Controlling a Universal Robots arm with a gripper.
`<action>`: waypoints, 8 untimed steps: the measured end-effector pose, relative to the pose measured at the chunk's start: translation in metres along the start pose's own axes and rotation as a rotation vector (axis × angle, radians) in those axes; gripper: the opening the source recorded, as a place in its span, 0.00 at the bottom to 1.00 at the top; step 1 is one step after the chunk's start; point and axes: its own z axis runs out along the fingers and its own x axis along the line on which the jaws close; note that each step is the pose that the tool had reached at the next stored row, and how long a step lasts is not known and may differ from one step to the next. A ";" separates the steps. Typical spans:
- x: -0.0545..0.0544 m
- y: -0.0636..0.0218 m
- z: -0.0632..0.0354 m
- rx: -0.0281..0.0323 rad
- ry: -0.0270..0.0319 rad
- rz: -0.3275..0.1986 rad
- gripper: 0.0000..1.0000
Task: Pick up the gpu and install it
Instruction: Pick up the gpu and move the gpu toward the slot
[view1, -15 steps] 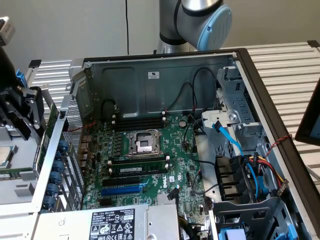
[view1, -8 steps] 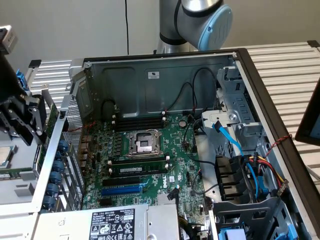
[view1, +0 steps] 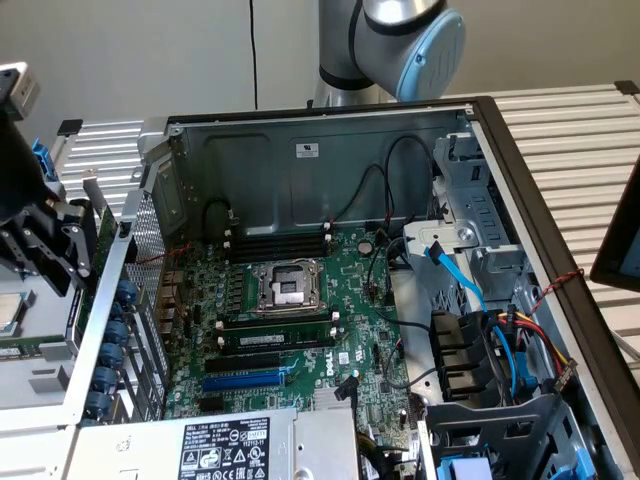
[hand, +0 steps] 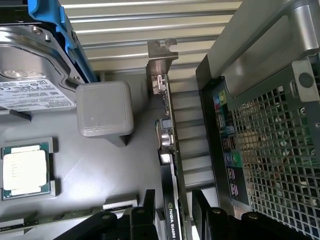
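Observation:
The gpu stands on its edge on a grey tray, just outside the rear wall of the open computer case. Its silver end bracket points away from the wrist camera, and a black label strip runs along its edge. My gripper is open and straddles the card, with one black finger on each side and a small gap to the card. In the exterior view the gripper hangs at the exterior view's left beside the case, over the gpu.
The case lies open with the green motherboard and its blue slot showing. The perforated rear wall stands close beside the card. A hard drive in a blue caddy, a grey block and a CPU share the tray.

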 end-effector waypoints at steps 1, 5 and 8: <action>0.000 -0.0002 0.0019 0.0000 0.0001 0.000 0.44; 0.000 0.0025 0.0093 0.0001 0.0005 0.000 0.51; 0.002 0.0065 0.0140 0.0000 0.0005 0.000 0.51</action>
